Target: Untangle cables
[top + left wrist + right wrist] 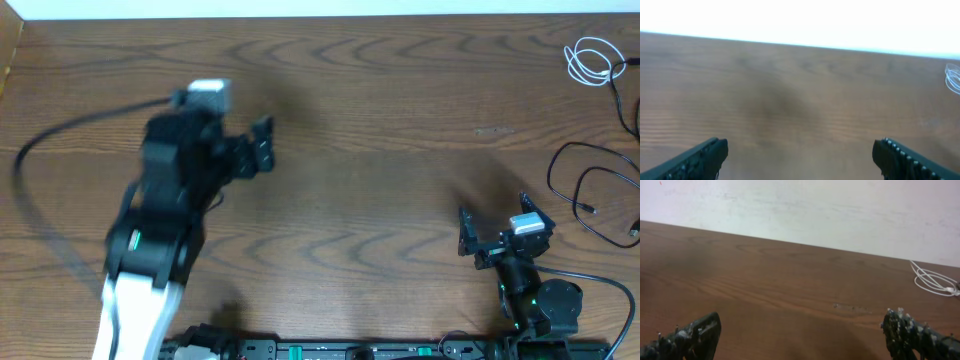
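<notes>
Both coiled — white cable (590,61) beyond black cable (598,172).

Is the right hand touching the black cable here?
Apart. The overhead view shows the right hand left of the black cable, with table showing between them.

Bare wooden counter (380,150) spans the middle of the frame, open for passage. The left arm (165,200) covers the left side. A white cable (592,60) coils upper right; a black cable (590,200) loops along the right edge.
</notes>
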`<state>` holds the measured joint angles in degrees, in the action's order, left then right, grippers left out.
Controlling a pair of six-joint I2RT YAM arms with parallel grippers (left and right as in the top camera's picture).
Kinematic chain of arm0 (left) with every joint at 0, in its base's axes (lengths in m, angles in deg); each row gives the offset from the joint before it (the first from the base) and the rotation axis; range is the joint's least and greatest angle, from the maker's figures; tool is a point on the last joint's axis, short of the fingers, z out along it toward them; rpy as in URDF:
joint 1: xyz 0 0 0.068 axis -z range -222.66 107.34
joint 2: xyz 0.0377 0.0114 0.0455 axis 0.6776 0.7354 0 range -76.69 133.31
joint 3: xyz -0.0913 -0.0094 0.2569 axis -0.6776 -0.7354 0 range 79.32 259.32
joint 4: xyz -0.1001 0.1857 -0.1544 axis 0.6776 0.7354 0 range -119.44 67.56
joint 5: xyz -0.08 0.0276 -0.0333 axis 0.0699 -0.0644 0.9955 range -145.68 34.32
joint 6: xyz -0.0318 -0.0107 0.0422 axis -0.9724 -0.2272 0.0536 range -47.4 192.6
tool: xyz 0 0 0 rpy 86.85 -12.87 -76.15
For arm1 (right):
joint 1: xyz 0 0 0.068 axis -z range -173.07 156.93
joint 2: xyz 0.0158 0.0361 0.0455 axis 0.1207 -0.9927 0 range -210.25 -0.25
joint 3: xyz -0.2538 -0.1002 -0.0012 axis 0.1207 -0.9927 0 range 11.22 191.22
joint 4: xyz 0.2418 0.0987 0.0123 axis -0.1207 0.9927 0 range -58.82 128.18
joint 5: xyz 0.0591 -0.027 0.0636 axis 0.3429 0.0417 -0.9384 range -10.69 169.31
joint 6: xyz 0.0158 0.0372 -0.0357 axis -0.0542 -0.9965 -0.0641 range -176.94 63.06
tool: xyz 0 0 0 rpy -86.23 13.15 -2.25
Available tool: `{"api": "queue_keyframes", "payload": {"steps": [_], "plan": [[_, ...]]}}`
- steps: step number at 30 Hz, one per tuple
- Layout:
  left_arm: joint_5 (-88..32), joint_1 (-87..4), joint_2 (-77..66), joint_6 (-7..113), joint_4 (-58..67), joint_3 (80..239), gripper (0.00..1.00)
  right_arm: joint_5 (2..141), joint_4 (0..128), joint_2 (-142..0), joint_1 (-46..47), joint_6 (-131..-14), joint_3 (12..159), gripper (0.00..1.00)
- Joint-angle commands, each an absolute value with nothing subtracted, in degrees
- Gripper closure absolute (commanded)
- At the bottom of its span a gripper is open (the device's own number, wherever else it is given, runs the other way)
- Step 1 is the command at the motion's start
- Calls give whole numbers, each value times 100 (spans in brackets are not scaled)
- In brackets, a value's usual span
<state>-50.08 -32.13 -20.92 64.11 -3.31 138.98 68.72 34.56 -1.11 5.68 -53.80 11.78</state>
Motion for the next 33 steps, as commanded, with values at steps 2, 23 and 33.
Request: {"api": "queue_keyframes", "payload": {"steps": [2,23,33], "plan": [[-5231,-3650,-3336,6658,-936,12696,2,6911,3462,-59,539,-5454,1154,1],[-4949,-4710,-6691,6632,-3771,8167,2,6911,3462,-59,539,-5454,1154,1],[-5043,-4710,-7216,6641,-3264,7955,2,6911,3462,-59,539,-5454,1154,1]]}}
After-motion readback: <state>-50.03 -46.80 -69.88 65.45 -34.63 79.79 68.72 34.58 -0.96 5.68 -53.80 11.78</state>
